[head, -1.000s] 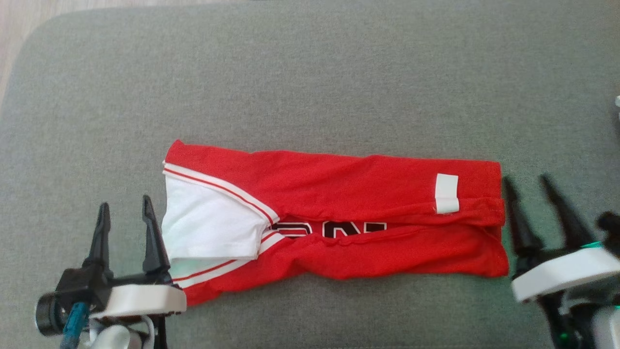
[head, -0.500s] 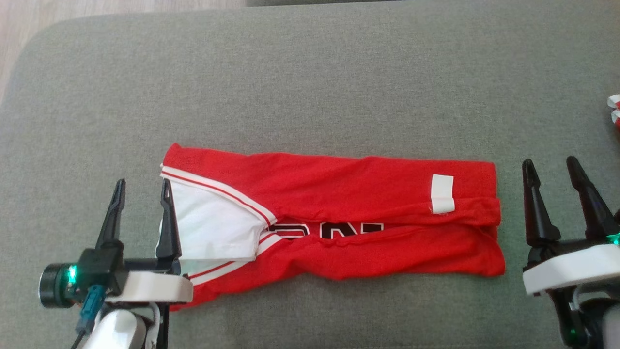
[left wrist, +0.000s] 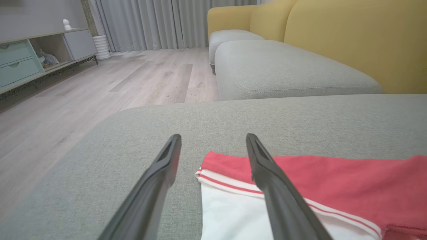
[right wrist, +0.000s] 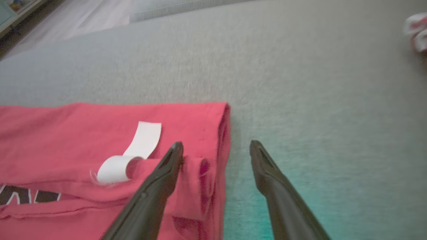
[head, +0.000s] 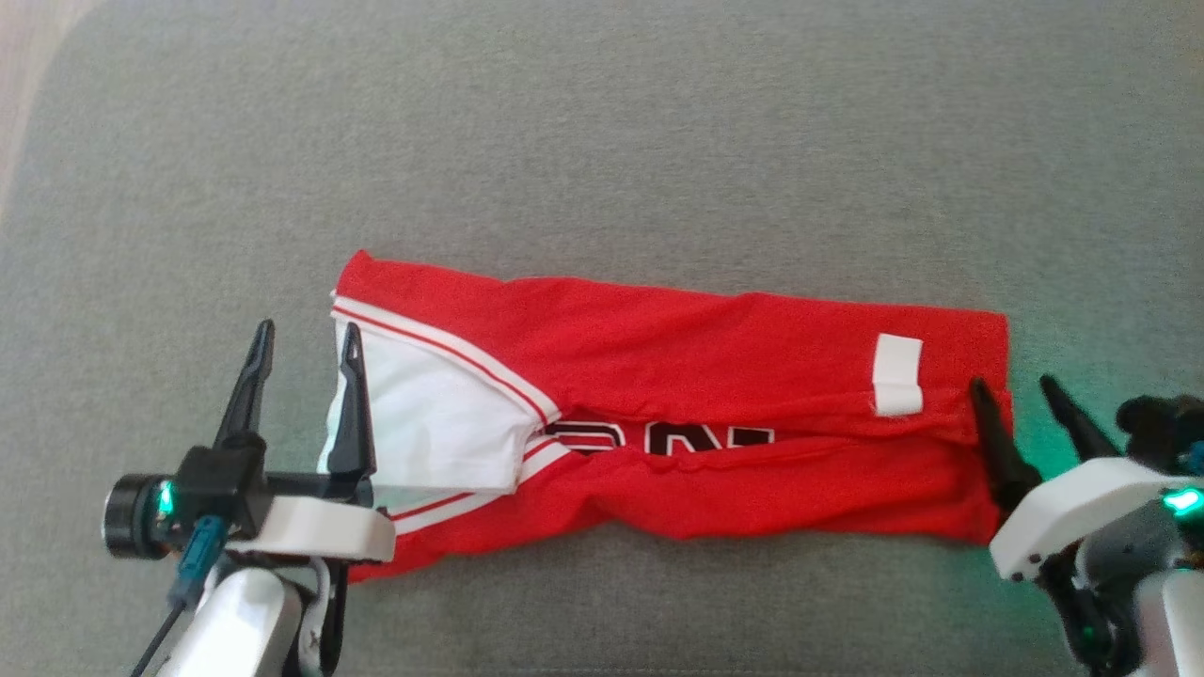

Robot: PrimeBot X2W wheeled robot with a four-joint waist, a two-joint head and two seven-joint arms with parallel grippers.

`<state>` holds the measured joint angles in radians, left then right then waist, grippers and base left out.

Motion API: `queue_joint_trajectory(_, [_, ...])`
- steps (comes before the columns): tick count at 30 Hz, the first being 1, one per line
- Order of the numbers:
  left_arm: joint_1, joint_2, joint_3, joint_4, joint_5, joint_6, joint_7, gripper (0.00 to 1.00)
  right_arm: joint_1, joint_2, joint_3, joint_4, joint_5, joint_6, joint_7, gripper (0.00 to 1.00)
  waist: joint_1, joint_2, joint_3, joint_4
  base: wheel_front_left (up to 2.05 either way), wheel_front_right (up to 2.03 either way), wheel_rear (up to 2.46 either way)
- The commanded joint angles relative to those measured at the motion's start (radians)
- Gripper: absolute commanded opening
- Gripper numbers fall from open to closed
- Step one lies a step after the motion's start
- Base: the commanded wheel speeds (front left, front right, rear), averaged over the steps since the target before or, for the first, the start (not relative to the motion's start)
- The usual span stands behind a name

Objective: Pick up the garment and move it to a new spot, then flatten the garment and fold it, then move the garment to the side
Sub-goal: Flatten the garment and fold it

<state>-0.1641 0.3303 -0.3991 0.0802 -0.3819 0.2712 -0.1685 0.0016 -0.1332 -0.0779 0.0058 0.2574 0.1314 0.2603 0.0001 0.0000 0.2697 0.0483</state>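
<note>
Left hand [head: 308,326] and right hand [head: 1014,383] are wide open, holding nothing; the folded red garment [head: 705,348] lies between them. Pinching only the top layer could pull the fold open.

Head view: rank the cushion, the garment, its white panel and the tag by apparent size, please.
1. cushion
2. garment
3. white panel
4. tag
All lie on one surface, so nearness to the camera hardly skews the order.

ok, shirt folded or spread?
Folded: the shirt lies as a narrow band, both long edges turned in, nearly covering the black lettering.
</note>
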Motion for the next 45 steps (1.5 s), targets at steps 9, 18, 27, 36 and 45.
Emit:
queue_joint_trajectory(9, [-0.068, -0.011, 0.023, 0.038, -0.028, -0.023, -0.034, 1.0, 0.079, 0.02, 0.084, 0.066, 0.072, -0.001, 0.18, 1.0, -0.0001, 0.0, 0.036, 0.052, 0.0, 0.0, 0.0])
queue_joint_trajectory(18, [-0.075, -0.022, 0.035, 0.03, -0.019, -0.024, -0.075, 1.0, 0.101, 0.055, 0.064, -0.017, 0.083, -0.001, 0.228, 0.0, -0.0001, 0.0, 0.029, 0.052, 0.0, 0.0, 0.0])
queue_joint_trajectory(27, [-0.052, -0.035, 0.048, 0.036, -0.018, -0.032, -0.089, 1.0, 0.053, 0.016, -0.099, -0.097, 0.062, -0.001, 0.146, 0.0, -0.0001, 0.0, 0.001, 0.051, 0.0, 0.0, 0.0])
queue_joint_trajectory(36, [-0.023, -0.036, 0.058, 0.04, -0.021, -0.027, -0.091, 1.0, -0.001, -0.051, -0.14, -0.181, 0.032, -0.001, 0.18, 0.0, -0.0001, 0.0, -0.05, 0.04, 0.0, 0.0, 0.0])
queue_joint_trajectory(45, [-0.005, -0.035, 0.051, 0.042, -0.031, -0.033, -0.091, 1.0, -0.106, 0.031, 0.246, -0.247, 0.092, -0.001, 0.311, 0.0, -0.0001, 0.0, -0.093, 0.044, 0.0, 0.0, 0.0])
